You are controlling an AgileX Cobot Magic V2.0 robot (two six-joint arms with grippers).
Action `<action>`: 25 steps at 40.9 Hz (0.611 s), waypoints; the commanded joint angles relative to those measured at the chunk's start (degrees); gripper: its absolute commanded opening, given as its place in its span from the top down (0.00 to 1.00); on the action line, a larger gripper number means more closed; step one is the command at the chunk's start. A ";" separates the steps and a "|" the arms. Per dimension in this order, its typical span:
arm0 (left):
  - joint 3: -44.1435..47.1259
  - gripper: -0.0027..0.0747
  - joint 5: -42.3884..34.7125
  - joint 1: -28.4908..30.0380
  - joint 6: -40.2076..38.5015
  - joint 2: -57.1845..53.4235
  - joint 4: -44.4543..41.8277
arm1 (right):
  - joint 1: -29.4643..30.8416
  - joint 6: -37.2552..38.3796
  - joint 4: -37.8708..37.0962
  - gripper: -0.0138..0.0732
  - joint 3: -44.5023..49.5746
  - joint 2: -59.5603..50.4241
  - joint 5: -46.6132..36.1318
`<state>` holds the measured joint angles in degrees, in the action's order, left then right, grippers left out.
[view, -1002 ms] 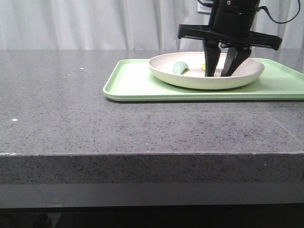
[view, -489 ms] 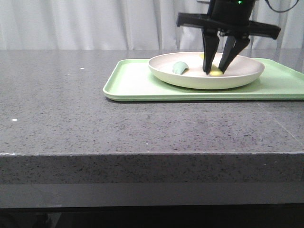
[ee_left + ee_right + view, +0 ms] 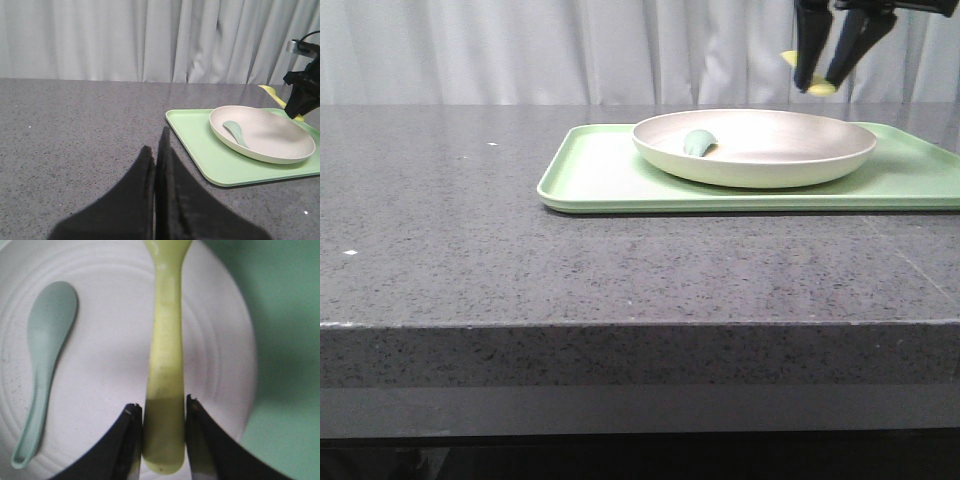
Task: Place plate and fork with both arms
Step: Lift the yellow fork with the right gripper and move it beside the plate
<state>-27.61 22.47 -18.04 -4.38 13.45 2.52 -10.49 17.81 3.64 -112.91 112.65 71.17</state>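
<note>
Fingers of the right gripper (image 3: 830,80) pinch the fork (image 3: 164,365) by its handle above the plate (image 3: 760,150), long axis running away from them. A grey-green spoon (image 3: 699,142) lies in that plate, on the green tray (image 3: 600,180). Left fingers (image 3: 155,180) are pressed together, empty, over the table (image 3: 470,250).

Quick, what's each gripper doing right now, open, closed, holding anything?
Left gripper: closed, holding nothing, above the bare countertop.
Right gripper: closed on the yellow fork, lifted above the plate.
</note>
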 commanded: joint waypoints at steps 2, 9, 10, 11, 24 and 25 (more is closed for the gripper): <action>-1.35 0.99 -5.16 -0.09 -0.44 0.58 0.06 | 2.78 -2.53 -0.52 0.71 -1.94 -3.32 5.27; -1.35 0.99 -5.16 -0.09 -0.44 0.58 0.06 | 5.95 -5.37 -0.52 0.71 -1.94 -3.32 5.31; -1.35 0.99 -5.16 -0.09 -0.44 0.58 0.06 | 6.24 -5.62 -0.52 0.71 -1.94 -3.32 5.31; -1.35 0.99 -5.16 -0.09 -0.44 0.58 0.06 | 6.45 -5.78 -0.52 0.71 -1.94 -3.32 5.31; -1.35 0.99 -5.16 -0.09 -0.44 0.58 0.06 | 7.60 -7.26 -0.81 0.71 0.51 -3.06 5.31; -1.35 0.99 -5.16 -0.09 -0.44 0.58 0.06 | 7.60 -7.26 -0.87 0.71 1.01 -3.06 5.31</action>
<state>-27.61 22.47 -18.04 -4.38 13.45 2.52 -3.32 11.32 3.39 -111.85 112.65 71.40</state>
